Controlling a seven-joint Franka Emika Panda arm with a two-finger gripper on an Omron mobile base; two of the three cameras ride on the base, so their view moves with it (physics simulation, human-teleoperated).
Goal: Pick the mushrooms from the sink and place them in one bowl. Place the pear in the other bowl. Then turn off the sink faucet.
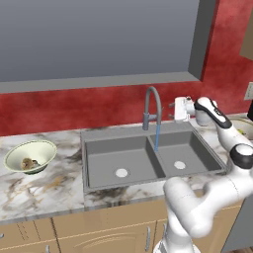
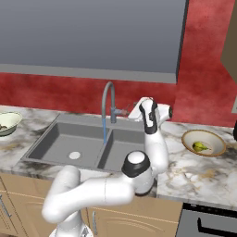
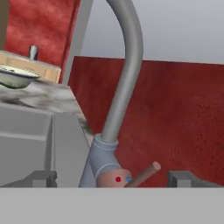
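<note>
- The gripper (image 3: 112, 178) stands wide and empty, level with the base of the sink faucet (image 1: 152, 106) at the back edge of the sink (image 1: 148, 160).
- Water runs from the spout, so shutting it off remains. Its thin brown lever (image 3: 143, 173), between the fingertips, looks rigid and light; push near its free end.
- Farther along the table, the mushrooms (image 1: 28, 163) sit in one bowl (image 1: 30, 156) and the pear (image 2: 199, 146) in the other bowl (image 2: 204, 142).

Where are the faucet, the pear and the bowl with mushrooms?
sink faucet (image 1: 154, 99), left base view, arched spout.
pear (image 2: 199, 146), right base view, yellow-green body in tan-rimmed bowl.
pale green-white bowl (image 1: 43, 147), left base view, rim.
</note>
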